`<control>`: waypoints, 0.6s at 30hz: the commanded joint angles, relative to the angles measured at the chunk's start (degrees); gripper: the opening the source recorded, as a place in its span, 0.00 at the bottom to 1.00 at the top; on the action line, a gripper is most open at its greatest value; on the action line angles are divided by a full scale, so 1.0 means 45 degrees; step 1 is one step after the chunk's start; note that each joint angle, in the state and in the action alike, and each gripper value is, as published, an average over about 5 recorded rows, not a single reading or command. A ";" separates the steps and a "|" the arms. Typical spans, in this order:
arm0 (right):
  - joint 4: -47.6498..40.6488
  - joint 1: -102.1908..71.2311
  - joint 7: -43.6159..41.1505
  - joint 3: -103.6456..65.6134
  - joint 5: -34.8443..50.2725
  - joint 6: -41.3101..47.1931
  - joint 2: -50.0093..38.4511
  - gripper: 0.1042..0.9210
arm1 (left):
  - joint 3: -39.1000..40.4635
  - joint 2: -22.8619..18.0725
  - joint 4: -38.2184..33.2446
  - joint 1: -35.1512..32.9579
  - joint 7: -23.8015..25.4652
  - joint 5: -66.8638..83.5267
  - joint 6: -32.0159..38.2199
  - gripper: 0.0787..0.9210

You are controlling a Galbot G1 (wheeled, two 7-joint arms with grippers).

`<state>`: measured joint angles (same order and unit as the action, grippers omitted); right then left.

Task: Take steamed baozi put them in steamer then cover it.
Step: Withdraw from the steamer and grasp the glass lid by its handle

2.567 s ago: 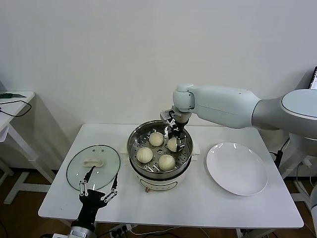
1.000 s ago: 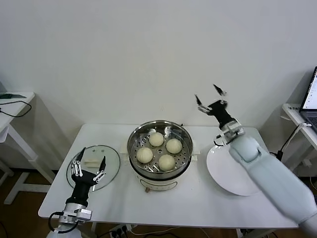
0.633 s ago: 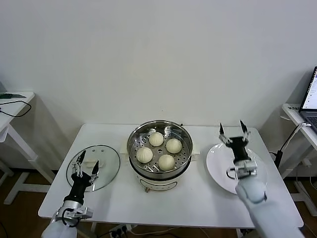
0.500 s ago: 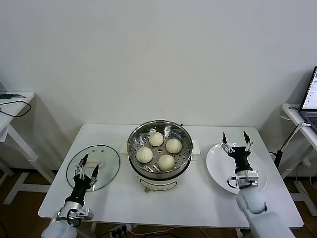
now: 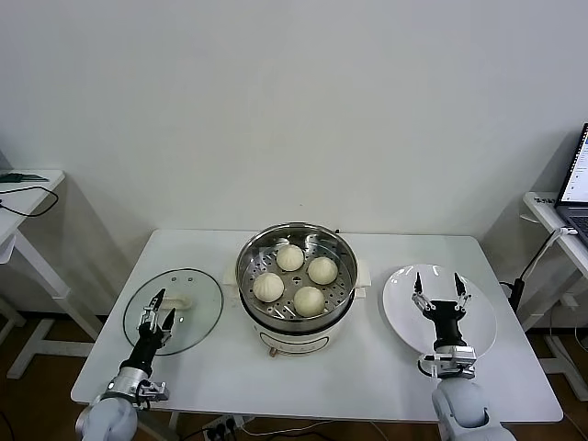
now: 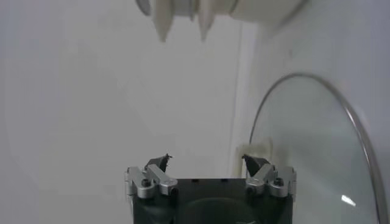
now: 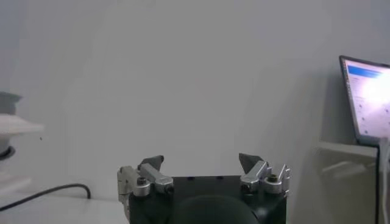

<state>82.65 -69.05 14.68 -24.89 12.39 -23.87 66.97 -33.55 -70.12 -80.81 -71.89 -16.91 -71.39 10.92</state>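
Four steamed baozi (image 5: 294, 275) sit on the perforated tray inside the steamer (image 5: 296, 312), which stands at the middle of the white table (image 5: 367, 377). The cover (image 5: 193, 312) lies flat near the table's left edge, close beside the pot, its cream-white handle (image 5: 176, 301) uppermost. The left gripper (image 5: 156, 306) hovers over the cover's near-left part with jaws spread wide, holding nothing; the handle lies just beyond its fingertips. The right gripper (image 5: 440, 290) points forward over the white plate (image 5: 478, 340) at the table's right edge — jaws likewise wide, empty.

Handling, as a judgement: the loading appears done, leaving only the covering. The cover is rigid, probably fairly heavy, brittle and smooth-surfaced — best taken by the central handle, not by the slick glass or thin metal rim, and set down level.
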 commanded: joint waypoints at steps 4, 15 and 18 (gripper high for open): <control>-0.0078 -0.0428 0.0040 -0.0319 -0.0258 -0.0101 0.0341 0.88 | 0.0118 -0.0026 0.1124 0.0894 -0.0350 -0.0857 -0.0279 0.88; -0.0096 -0.0461 0.0026 -0.0349 -0.0311 -0.0112 0.0364 0.88 | 0.0308 -0.0062 0.1337 0.1297 -0.0367 -0.0676 -0.0607 0.88; -0.0117 -0.0446 0.0022 -0.0338 -0.0325 -0.0110 0.0372 0.88 | 0.0394 -0.0079 0.1388 0.1387 -0.0350 -0.0567 -0.0719 0.88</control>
<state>82.11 -70.74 14.76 -26.12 11.10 -24.28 68.39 -32.19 -70.50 -75.87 -66.96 -18.25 -73.95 8.56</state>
